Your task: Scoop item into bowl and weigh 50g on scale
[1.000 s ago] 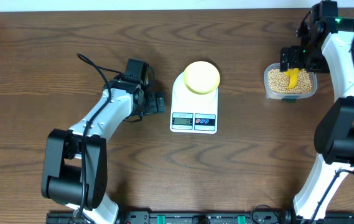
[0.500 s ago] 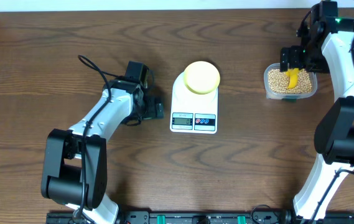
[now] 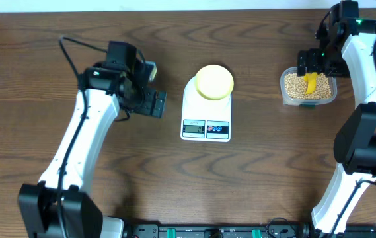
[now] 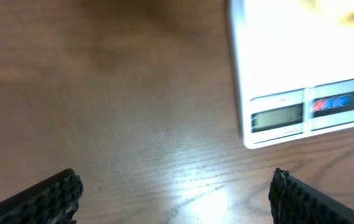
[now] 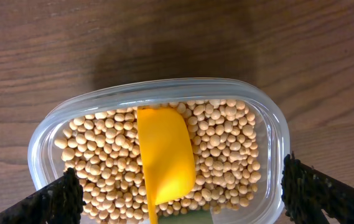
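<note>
Table (image 3: 254,178): one, dark brown wood grain. Arms: two, white with black joints. Scale (image 3: 206,109): one, white, rectangular, at the middle of the table; one grey display (image 4: 277,117) on its front edge, with red and blue buttons (image 4: 334,104) beside it, too blurred to count. The reading is 0. Bowl (image 3: 214,82): one, round, pale yellow, standing on the rear part of the scale's platform. Tub (image 5: 270,118): one, clear plastic, rectangular with rounded corners, well to the right of the scale at the right side of the table. Beans (image 5: 226,149): many, small, round, tan, too numerous to count, all seen lying inside the tub in a layer that hides its floor. Scoop (image 5: 164,155): one, yellow, lying in the tub on top of the beans, its handle running toward the wrist camera. Right gripper (image 5: 186,196): one, directly above the tub, fingers spread wide, not clasping the scoop. Left gripper (image 4: 173,196): one, over bare table just left of the scale, fingers spread wide with nothing between them.
</note>
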Robot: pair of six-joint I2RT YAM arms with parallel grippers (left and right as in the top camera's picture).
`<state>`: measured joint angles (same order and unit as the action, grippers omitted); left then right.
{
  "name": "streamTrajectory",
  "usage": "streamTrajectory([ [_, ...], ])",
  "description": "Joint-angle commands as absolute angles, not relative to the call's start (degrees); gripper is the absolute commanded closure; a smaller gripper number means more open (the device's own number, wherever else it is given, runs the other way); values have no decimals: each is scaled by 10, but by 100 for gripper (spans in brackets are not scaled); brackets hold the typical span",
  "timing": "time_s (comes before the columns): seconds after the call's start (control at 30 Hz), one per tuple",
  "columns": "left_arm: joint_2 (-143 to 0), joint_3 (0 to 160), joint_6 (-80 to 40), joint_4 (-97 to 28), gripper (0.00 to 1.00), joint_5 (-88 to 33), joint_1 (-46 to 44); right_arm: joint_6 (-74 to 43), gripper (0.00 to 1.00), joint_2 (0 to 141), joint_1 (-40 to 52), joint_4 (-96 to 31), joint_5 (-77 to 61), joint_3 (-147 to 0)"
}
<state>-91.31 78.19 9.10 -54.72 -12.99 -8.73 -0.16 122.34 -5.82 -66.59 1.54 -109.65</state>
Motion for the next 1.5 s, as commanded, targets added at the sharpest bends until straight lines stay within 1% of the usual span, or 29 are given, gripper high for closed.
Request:
streamTrajectory([
  [0.0,-908,821,137,-566,2,-145,-85,-4,1,1226,-59,-666,18,-1093],
  [0.17,-915,820,197,-568,2,-232,-95,-4,1,1226,-59,-666,18,-1093],
  [0.67,-1029,801,194,-570,2,-232,-174,-4,1,1226,-59,-666,18,-1093],
  [0.77,-1037,800,225,-579,2,-231,-203,-3,1,1226,-59,-666,18,-1093],
  [0.83,-1037,797,257,-585,2,-218,-229,-4,1,1226,-59,-666,18,-1093],
  [1.03,-1037,767,259,-573,2,-143,-284,-4,1,1226,-59,-666,18,-1093],
  [1.3,-1037,753,259,-565,2,-115,-287,-4,1,1226,-59,-666,18,-1093],
  [1.37,-1037,753,255,-580,2,-115,-287,-4,1,1226,-59,-666,18,-1093],
  [1.43,-1037,749,346,-596,2,-124,-287,-3,1,1226,-59,-666,18,-1093],
  [1.47,-1037,745,411,-607,2,-140,-287,-4,1,1226,-59,-666,18,-1093],
])
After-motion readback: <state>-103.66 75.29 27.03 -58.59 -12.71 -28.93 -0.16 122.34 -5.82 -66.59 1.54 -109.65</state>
